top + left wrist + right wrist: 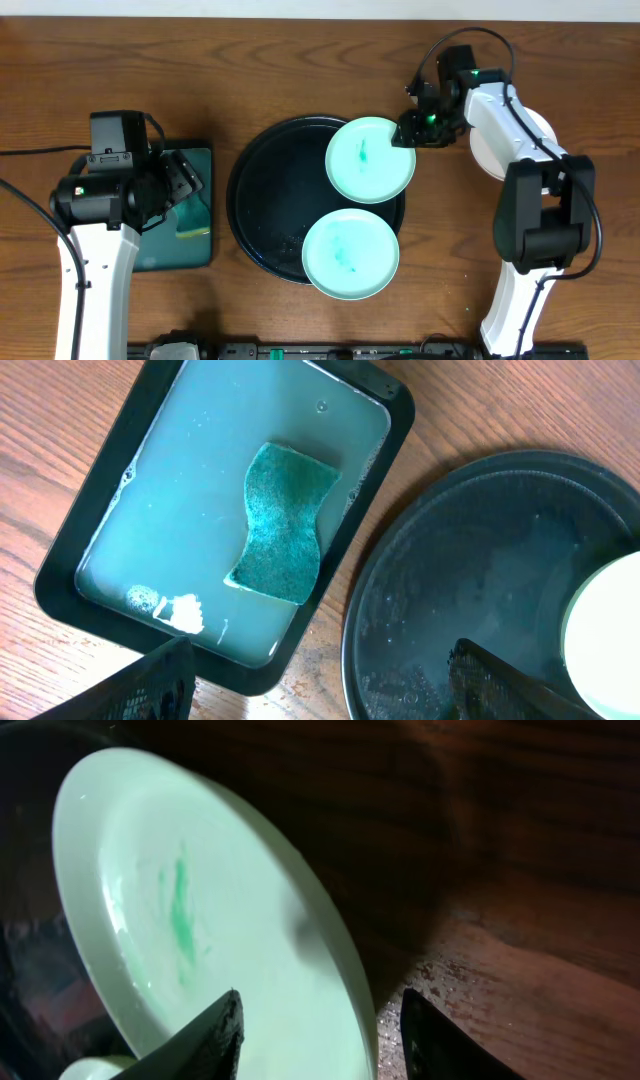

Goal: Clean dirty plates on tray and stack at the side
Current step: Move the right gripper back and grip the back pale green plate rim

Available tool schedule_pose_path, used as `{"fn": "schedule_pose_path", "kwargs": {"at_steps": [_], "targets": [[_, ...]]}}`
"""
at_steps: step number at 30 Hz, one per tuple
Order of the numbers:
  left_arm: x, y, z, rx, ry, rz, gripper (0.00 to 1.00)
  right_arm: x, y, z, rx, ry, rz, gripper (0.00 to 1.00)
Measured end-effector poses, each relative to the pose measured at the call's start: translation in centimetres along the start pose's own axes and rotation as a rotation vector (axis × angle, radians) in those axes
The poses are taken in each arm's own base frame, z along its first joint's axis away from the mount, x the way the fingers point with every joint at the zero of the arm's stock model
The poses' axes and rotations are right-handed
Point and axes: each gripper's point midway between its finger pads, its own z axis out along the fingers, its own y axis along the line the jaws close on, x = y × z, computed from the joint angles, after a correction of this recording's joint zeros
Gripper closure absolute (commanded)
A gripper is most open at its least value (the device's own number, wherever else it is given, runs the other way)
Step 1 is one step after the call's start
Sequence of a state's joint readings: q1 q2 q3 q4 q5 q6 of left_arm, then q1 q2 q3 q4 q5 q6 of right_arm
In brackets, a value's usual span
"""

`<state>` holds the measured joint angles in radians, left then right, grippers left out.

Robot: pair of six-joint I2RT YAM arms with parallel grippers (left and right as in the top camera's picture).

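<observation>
Table (300, 60): brown wood grain.
Black round tray (270, 200): mid-table, carrying two smeared mint plates, upper plate (370, 160) and lower plate (350, 255).
Right gripper (411, 128): fingers straddle the upper plate's rim; can't tell if they pinch it.
Left gripper (322, 650): fingers spread, empty, above the sponge (280, 525) in its rectangular tray (60, 575).
</observation>
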<state>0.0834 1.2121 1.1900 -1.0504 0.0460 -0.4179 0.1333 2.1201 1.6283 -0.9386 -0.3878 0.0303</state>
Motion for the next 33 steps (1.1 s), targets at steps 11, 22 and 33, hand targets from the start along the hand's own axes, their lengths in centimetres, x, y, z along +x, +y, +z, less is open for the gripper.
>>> {"fn": "schedule_pose_path", "kwargs": {"at_steps": [11, 22, 33], "targets": [[0.0, 0.0, 0.0, 0.0, 0.0, 0.0, 0.19, 0.7, -1.3, 0.1, 0.092, 0.023, 0.112, 0.7], [0.0, 0.0, 0.0, 0.0, 0.001, 0.0, 0.19, 1.8, -1.9, 0.8, 0.11, 0.046, 0.18, 0.78], [0.0, 0.0, 0.0, -0.001, 0.001, 0.0, 0.18, 2.2, -1.9, 1.7, 0.098, 0.047, 0.192, 0.99]]}}
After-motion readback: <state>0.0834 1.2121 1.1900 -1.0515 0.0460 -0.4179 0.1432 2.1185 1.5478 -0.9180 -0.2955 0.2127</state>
